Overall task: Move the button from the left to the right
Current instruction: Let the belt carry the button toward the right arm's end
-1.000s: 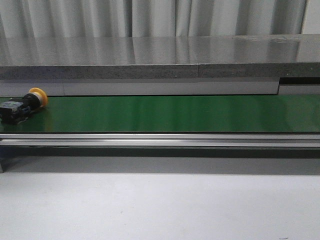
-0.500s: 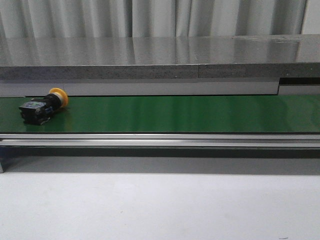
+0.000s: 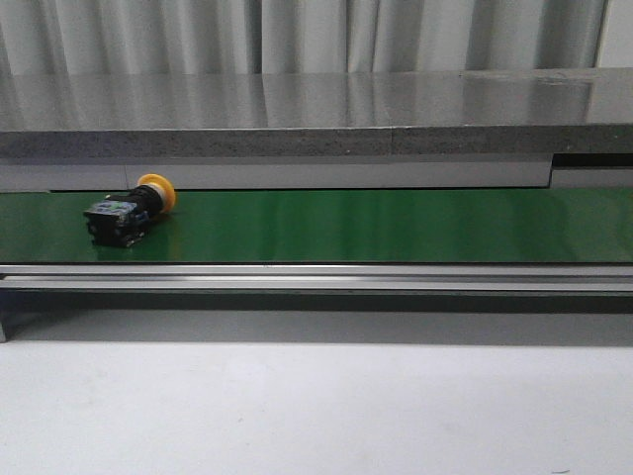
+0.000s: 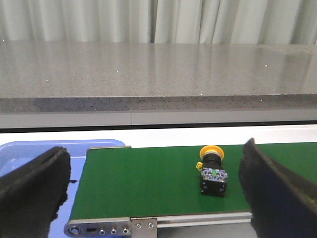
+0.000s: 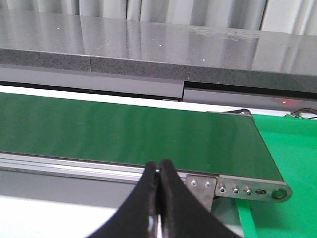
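The button has slid rightward along the green belt over the last 1 second but remains near its left end, untouched, with the left gripper spread wide and the right gripper pressed closed on nothing.

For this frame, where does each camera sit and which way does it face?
Front: faces forward across the green belt to a grey counter; button at left; no arm shows.
Left wrist: on the left arm, over the belt's left end and a blue bin; left gripper jaws wide open, button between them.
Right wrist: on the right arm, over the belt's right end; right gripper jaws shut, empty.
Shared: front and left wrist both show the button.
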Controlling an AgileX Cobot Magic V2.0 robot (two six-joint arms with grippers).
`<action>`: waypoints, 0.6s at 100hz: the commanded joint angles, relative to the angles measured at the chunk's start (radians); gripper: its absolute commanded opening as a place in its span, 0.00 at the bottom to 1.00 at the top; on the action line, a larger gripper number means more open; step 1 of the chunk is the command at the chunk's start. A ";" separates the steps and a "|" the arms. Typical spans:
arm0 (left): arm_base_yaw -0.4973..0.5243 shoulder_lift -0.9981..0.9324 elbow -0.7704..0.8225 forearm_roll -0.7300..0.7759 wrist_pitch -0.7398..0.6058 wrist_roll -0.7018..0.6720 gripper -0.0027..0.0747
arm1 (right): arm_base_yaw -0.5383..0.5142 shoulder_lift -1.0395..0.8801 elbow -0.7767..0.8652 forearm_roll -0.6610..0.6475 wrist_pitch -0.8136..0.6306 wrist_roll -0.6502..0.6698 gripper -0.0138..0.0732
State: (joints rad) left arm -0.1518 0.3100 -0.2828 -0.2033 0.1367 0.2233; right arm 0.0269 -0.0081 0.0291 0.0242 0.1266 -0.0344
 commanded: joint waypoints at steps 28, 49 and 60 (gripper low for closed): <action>-0.006 0.007 -0.016 -0.013 -0.077 -0.001 0.60 | -0.002 -0.013 0.000 -0.009 -0.078 0.002 0.02; -0.006 0.007 -0.016 -0.013 -0.077 -0.001 0.05 | -0.002 -0.013 0.000 -0.009 -0.079 0.002 0.02; -0.006 0.007 -0.016 -0.011 -0.077 -0.001 0.04 | -0.002 -0.013 0.000 -0.009 -0.119 0.002 0.02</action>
State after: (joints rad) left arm -0.1518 0.3100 -0.2712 -0.2038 0.1399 0.2233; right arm 0.0269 -0.0081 0.0291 0.0242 0.1190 -0.0344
